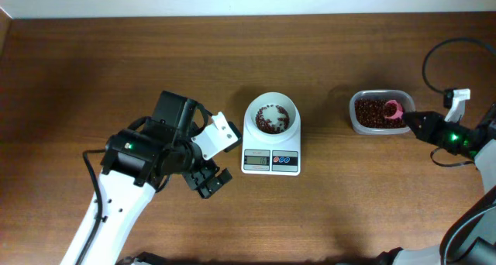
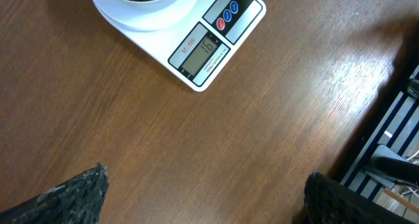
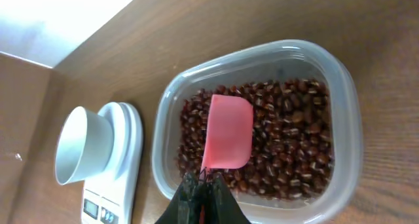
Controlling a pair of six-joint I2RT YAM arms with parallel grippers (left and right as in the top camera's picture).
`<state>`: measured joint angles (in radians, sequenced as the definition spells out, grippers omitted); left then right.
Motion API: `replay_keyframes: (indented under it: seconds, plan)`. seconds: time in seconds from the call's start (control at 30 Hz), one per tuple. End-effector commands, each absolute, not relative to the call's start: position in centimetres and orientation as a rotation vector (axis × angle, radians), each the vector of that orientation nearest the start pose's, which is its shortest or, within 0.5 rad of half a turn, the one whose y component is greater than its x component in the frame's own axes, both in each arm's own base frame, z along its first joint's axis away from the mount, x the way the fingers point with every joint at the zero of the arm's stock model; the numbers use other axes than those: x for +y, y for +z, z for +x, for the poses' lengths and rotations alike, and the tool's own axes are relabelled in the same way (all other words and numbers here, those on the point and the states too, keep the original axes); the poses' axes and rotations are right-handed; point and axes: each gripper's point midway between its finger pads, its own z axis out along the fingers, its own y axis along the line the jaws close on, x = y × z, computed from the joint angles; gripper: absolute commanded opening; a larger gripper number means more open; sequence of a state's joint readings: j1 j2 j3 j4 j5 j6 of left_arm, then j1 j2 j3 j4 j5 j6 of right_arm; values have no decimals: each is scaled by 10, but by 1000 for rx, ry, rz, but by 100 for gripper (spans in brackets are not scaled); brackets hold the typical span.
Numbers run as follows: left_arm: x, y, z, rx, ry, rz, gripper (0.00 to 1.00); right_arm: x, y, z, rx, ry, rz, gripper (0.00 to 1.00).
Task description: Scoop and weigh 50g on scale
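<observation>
Right tool (image 3: 203, 188) is pinched shut on the thin handle of a pink scoop (image 3: 228, 131). The scoop lies on the beans (image 3: 288, 139) in the clear tub (image 3: 344, 93), and it has beans in it. Left tool (image 1: 208, 180) is wide open and holds nothing. It hangs over the tabletop (image 1: 93, 56) near the scale (image 1: 270, 163). Some beans are in the white bowl (image 1: 291, 110) on the scale, but only a thin layer, so I think more are needed.

What could go wrong? A heaped scoop could drop beans on the tabletop on the way over. The handle is thin, so the scoop could twist and tip. Too big a pour could go past the weight. A bump could knock the bowl off.
</observation>
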<state>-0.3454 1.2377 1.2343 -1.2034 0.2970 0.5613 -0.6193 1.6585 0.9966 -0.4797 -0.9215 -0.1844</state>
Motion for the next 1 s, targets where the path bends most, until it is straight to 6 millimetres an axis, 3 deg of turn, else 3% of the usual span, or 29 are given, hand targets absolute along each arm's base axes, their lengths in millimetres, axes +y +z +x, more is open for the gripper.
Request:
replay_keyframes:
  seconds: [0.0, 0.3, 0.47, 0.63, 0.77, 0.97]
  plan:
    - [-138, 201, 230, 2401, -363, 1277, 99, -101, 107, 361, 2309, 776, 344, 4]
    - [-138, 201, 230, 2401, -363, 1277, 99, -78, 121, 356, 2250, 1024, 445, 4]
    - [-138, 201, 230, 2401, -363, 1277, 99, -57, 147, 355, 2135, 1224, 366, 4]
    - [-138, 201, 230, 2401, -363, 1277, 99, -11, 151, 360, 2170, 1351, 290, 4]
    - [-138, 201, 230, 2401, -363, 1277, 99, 44, 157, 368, 2218, 1466, 211, 4]
    - [-138, 201, 230, 2401, -363, 1277, 99, 120, 164, 362, 2237, 1533, -89, 4]
